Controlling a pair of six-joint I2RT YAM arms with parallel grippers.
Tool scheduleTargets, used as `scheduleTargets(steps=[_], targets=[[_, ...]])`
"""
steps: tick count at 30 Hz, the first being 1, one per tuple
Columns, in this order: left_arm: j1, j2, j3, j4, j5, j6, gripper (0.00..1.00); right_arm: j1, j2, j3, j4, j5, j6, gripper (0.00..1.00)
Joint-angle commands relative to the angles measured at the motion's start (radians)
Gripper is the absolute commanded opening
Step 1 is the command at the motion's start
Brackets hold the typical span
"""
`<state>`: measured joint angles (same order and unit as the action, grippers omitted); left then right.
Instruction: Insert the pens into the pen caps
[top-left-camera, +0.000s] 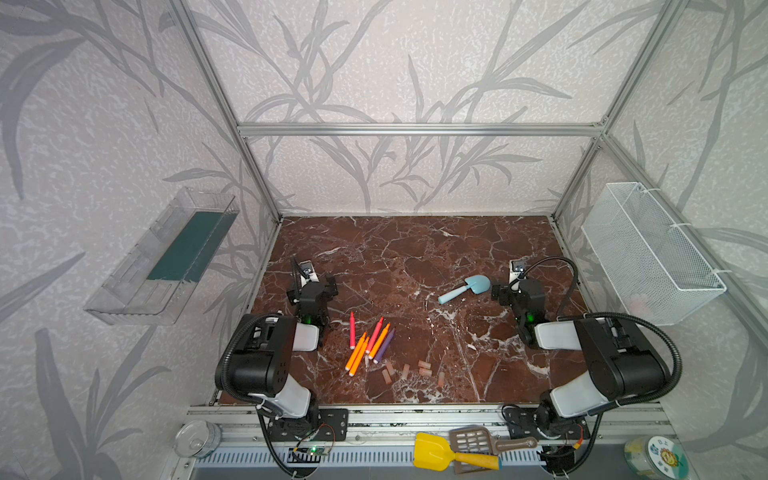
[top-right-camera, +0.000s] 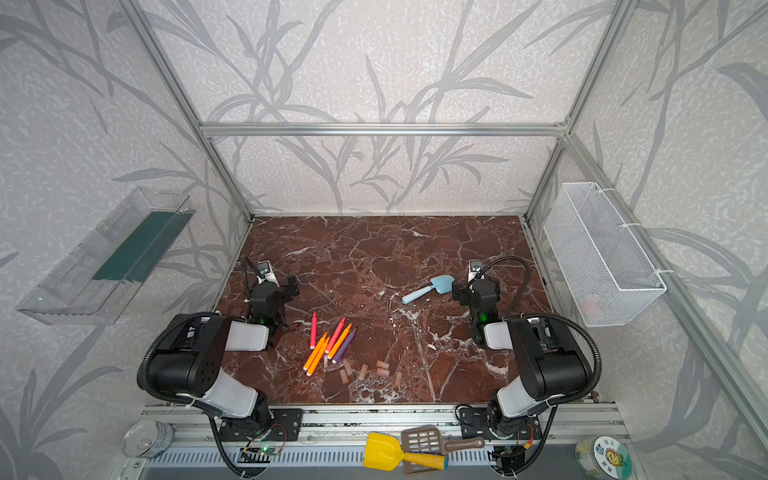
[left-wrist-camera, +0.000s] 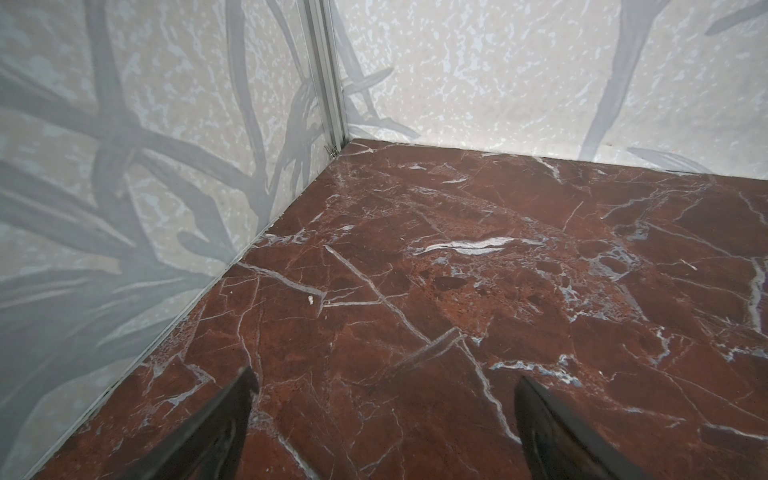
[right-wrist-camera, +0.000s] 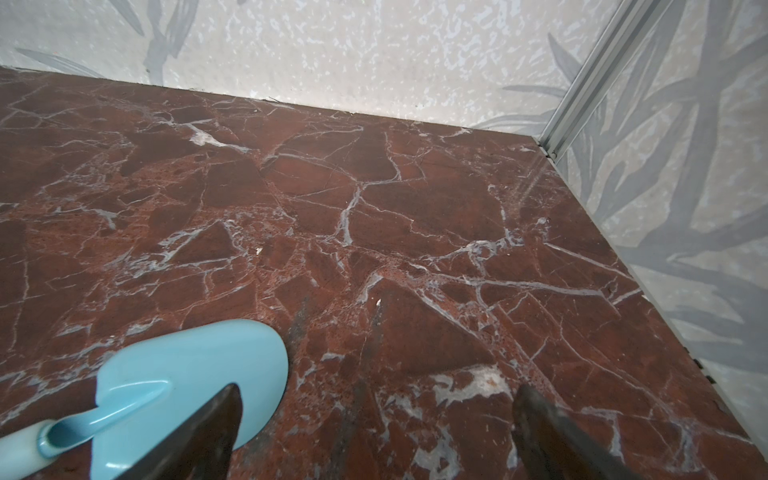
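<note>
While held about halfway back over the table (top-left-camera: 415, 249), not far from the pens (top-left-camera: 376, 343), gaping wide and gripping nothing: left gripper (left-wrist-camera: 386, 374), with only bare marble between its fingers (left-wrist-camera: 232, 415) in the left wrist view. Same for the right gripper (right-wrist-camera: 379, 386): spread wide, nothing held, just beside the blade of a blue shovel (right-wrist-camera: 187, 374); one finger (right-wrist-camera: 208, 432) overlapping the blade's edge in the right wrist view, touching or not impossible to tell. In both top views, shovel flat on the right half, handle pointing left toward the middle. Pens near the front, left of centre, close to the left arm: six, all flat, all uncapped, tips toward the back. On the left of the group, alone and nearly straight front to back, a red pen (top-left-camera: 352, 330). Next, an orange pair (top-left-camera: 356, 353), side by side, slanted, reaching nearest the front. Right of that, packed together on the same slant, a second red (top-left-camera: 375, 335), a third orange (top-left-camera: 380, 341) and the purple (top-left-camera: 385, 347). Caps (top-left-camera: 405, 371) just in front and to the right of the pens: six, loose on the marble in a rough row, none on a pen, two of them lying side by side
</note>
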<state>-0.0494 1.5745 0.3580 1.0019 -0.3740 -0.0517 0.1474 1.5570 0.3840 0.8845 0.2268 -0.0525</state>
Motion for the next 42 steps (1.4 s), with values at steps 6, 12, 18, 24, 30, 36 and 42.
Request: scheduleTargets(steps=[6,12,18,24,30,36,42], targets=[[0.003,0.010,-0.004,0.018,-0.013,0.016,0.99,-0.003,-0.009,0.007,-0.002,0.008,0.008,0.99],[0.004,0.009,-0.003,0.018,-0.013,0.016,0.99,-0.003,-0.009,0.007,-0.002,0.008,0.009,0.99],[-0.013,-0.006,-0.023,0.056,-0.040,0.035,0.99,0.013,-0.067,-0.047,0.077,-0.006,-0.034,0.99],[-0.130,-0.186,-0.062,0.031,-0.205,0.147,0.99,0.023,-0.360,0.039,-0.413,0.101,0.095,0.99],[-0.158,-0.532,0.112,-0.635,-0.058,-0.108,0.99,0.023,-0.522,0.145,-0.788,0.100,0.480,0.99],[-0.152,-0.687,0.259,-1.083,0.300,-0.324,0.99,0.020,-0.658,0.134,-0.823,-0.182,0.527,0.99],[-0.096,-0.720,0.265,-1.166,0.474,-0.509,0.99,0.028,-0.696,0.102,-0.802,-0.310,0.508,0.99]])
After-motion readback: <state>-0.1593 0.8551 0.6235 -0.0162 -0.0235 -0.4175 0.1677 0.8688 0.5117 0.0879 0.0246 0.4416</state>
